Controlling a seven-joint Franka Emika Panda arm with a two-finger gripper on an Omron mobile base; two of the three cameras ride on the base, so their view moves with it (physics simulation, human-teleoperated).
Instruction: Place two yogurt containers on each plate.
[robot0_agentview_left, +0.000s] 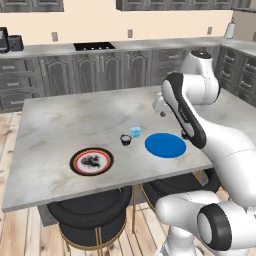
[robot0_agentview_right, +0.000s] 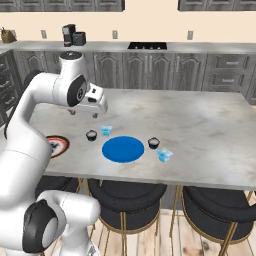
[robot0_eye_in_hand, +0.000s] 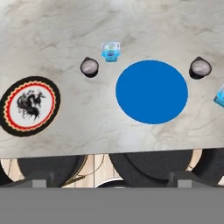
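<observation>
Gripper (robot0_agentview_right: 85, 114) raised above the marble island (robot0_agentview_left: 60, 115), left of the far edge of the blue plate (robot0_agentview_right: 123, 149), jaws spread wide and holding nothing, pointing down at the top. In the hand view, finger tips (robot0_eye_in_hand: 37, 178) low at the bottom edge, over the black stools (robot0_eye_in_hand: 144, 164).

Blue plate lying flat near the near edge of the island, bare. Patterned plate (robot0_agentview_left: 91, 161) with red rim and black-on-white centre also flat, well to the left of the blue one, bare too.

Two tubs between the plates, nearer the blue one: a dark round tub (robot0_agentview_left: 125, 140) standing upright, pale lid facing up, and a pale blue tub (robot0_agentview_left: 135, 132) just beside it on the far right, upright as well. No clear long axis on the round one; the boxy one looks roughly square from above.

Two more tubs right of the blue plate: a second dark round tub (robot0_agentview_right: 154, 143) just beside its right rim, upright, and a second pale blue tub (robot0_agentview_right: 165, 155) a little nearer and further right, turned cornerwise to the island's edge.

All four tubs on the marble, none on a plate.
</observation>
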